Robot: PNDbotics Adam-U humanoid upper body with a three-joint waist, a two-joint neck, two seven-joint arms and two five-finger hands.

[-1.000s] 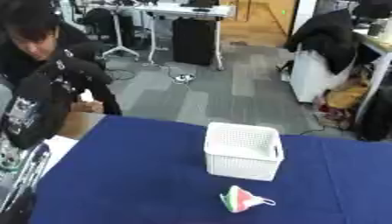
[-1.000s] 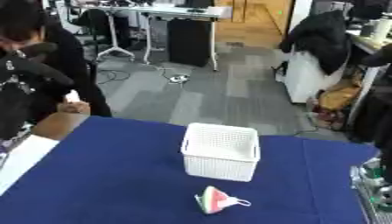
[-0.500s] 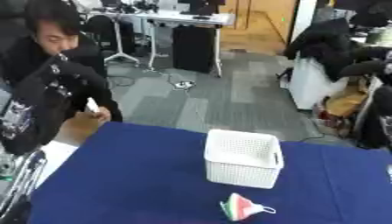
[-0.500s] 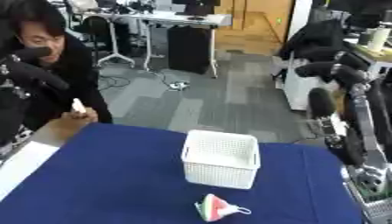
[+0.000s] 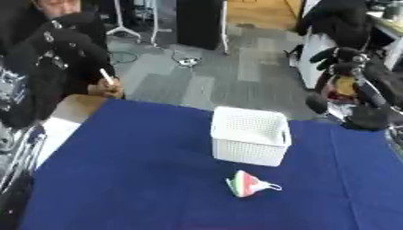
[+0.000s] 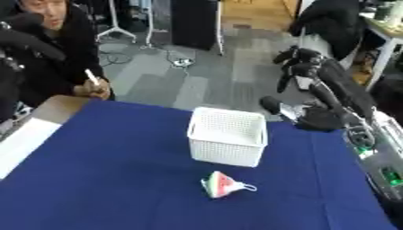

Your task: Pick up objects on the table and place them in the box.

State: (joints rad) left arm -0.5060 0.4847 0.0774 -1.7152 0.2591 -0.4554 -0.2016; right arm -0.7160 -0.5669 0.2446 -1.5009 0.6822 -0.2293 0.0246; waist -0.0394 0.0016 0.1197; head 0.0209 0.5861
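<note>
A white lattice box point(image 6: 226, 137) stands upright near the middle of the blue table point(image 6: 110, 179). A small watermelon-slice toy point(image 6: 221, 184), red, white and green with a thin loop, lies just in front of it. My right arm comes in from the right and is raised beyond the table's far right corner. Its black right hand point(image 6: 300, 63) is high above and to the right of the box, touching nothing. How its fingers stand is unclear. My left hand shows at the upper left; silver arm parts point(image 5: 15, 146) appear at the left edge.
A white strip point(image 6: 28, 139) and a wooden corner point(image 6: 55, 108) border the table on the left. Grey equipment point(image 6: 378, 157) lines the right edge. Floor, desks and chairs lie beyond the far edge.
My right arm has come into view from the right and lowered its hand, still high to the right of the box. The box and toy have stayed put; the camera has shifted slightly.
</note>
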